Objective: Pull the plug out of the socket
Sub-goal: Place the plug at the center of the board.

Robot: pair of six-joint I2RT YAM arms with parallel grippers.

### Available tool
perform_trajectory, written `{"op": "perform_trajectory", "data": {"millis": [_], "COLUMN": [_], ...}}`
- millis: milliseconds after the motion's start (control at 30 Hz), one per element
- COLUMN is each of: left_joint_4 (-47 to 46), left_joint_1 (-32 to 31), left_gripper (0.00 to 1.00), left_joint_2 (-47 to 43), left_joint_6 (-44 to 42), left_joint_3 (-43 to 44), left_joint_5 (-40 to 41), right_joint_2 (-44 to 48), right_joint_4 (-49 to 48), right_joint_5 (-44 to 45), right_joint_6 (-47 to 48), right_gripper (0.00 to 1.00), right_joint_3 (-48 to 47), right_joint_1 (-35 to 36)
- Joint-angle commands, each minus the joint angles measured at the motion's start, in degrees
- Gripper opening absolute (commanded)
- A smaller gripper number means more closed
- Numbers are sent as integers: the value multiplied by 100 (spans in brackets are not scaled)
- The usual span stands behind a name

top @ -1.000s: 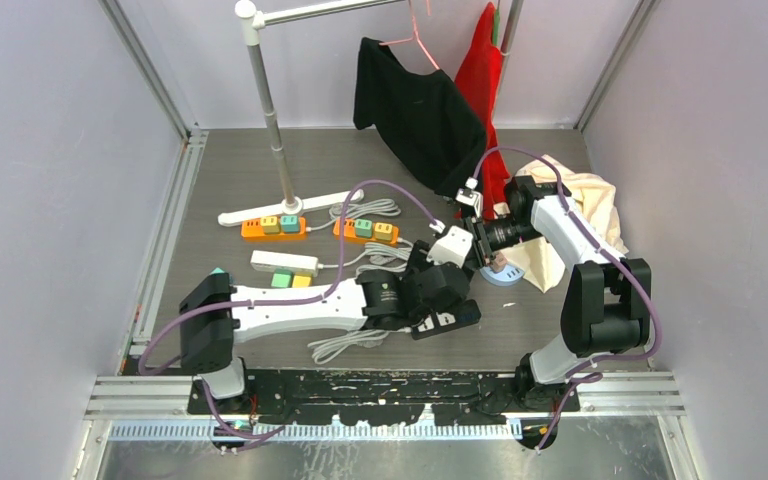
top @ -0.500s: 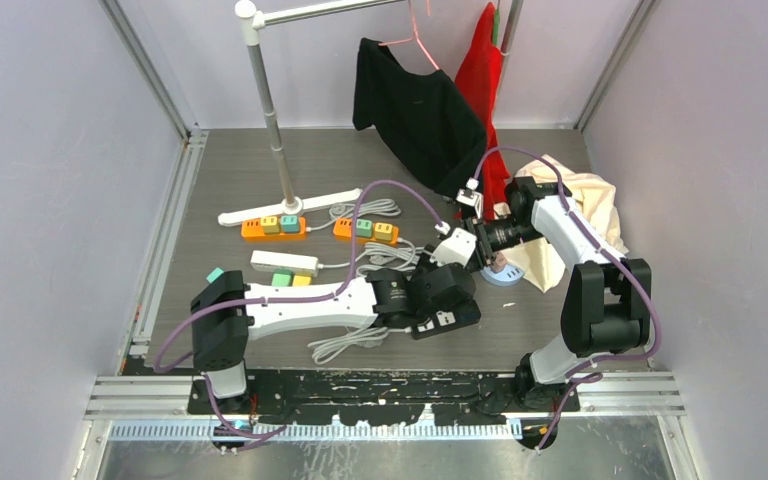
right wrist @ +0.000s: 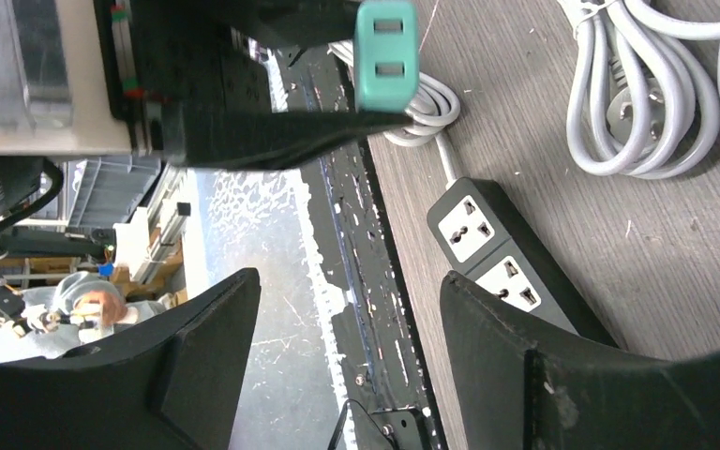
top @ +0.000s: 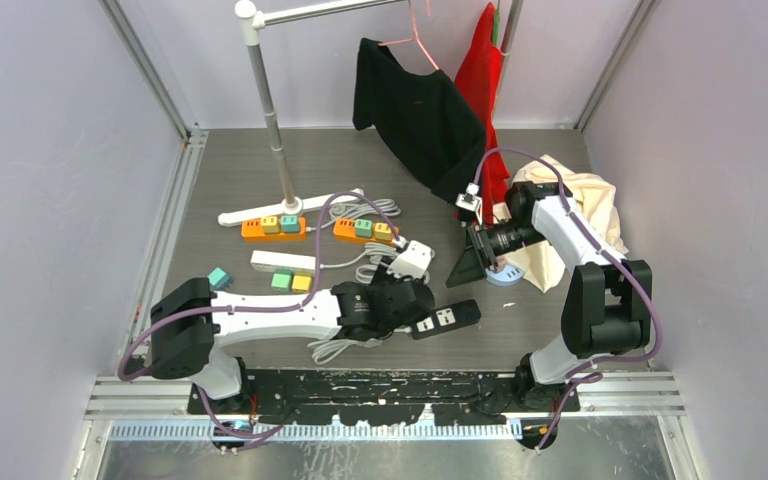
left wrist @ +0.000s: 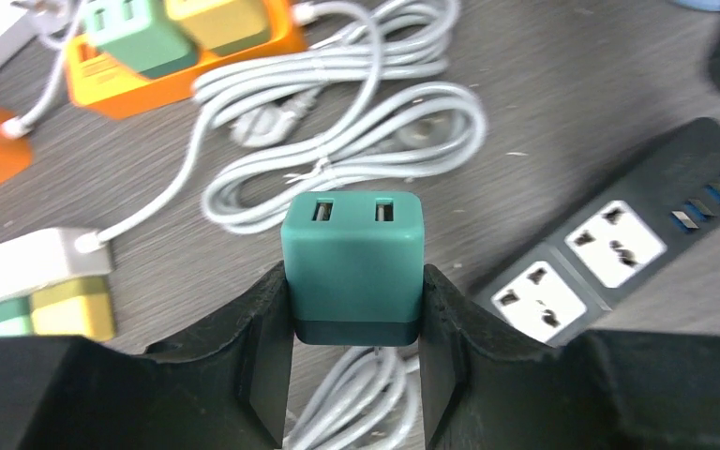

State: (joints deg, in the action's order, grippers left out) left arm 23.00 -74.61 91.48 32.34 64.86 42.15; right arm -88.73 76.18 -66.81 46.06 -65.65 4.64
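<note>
A teal plug (left wrist: 352, 258) with two USB ports is clamped between the black fingers of my left gripper (left wrist: 354, 309), which is shut on it and holds it above the table, clear of the socket. The socket, a black power strip (left wrist: 619, 244), lies on the table to the plug's right with its two white outlets bare. In the top view the strip (top: 445, 318) lies just right of my left gripper (top: 405, 298). My right gripper (right wrist: 347, 281) is open and empty, hovering over the strip (right wrist: 502, 262) and facing the plug (right wrist: 386, 52).
Two orange power strips (top: 272, 228) (top: 365, 231) carrying coloured plugs and a white strip (top: 283, 262) lie behind the left arm. Coiled white cables (top: 345, 345) sit under it. A clothes rack pole (top: 270, 110), black shirt (top: 415, 105) and beige cloth (top: 585, 200) stand further back.
My left arm has drawn back to the left with the teal plug, leaving the black strip uncovered. My right gripper has gone from shut to open.
</note>
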Motion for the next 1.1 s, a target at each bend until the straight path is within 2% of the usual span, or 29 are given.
{"op": "perform_trajectory", "data": {"millis": [0,67,167,333,533,767,967,1067], "left_joint_4": [237,573,1362,2137,2148,1912,2004,2011], "left_joint_1": [77,224,729,1443,2525,4478,5696,6465], "left_gripper": [0,0,0,0,0,0,0,0], "left_joint_2": [-466,-550,-658,-932,-1678,-2908,-2781,-2500], "left_joint_6": [511,731,1419,1895,1759,1827,2077,2176], "left_joint_3": [-305,-421,-470,-650,-1199,-1953,-1902,-1814], "left_joint_5": [1305,1423,1186,917,338,-595,-1162,-1768], "right_joint_2": [218,220,219,200,198,207,242,259], "right_joint_4": [157,156,154,152,164,244,263,270], "right_joint_5": [-185,-177,-174,-173,-189,-218,-208,-210], "right_joint_6": [292,310,328,355,402,528,581,598], "right_gripper": [76,76,76,76,76,76,76,76], "right_joint_3": [-96,-97,-89,-80,-72,-79,-70,-70], "right_joint_1": [-7,-7,-9,-7,-7,-7,-7,-8]}}
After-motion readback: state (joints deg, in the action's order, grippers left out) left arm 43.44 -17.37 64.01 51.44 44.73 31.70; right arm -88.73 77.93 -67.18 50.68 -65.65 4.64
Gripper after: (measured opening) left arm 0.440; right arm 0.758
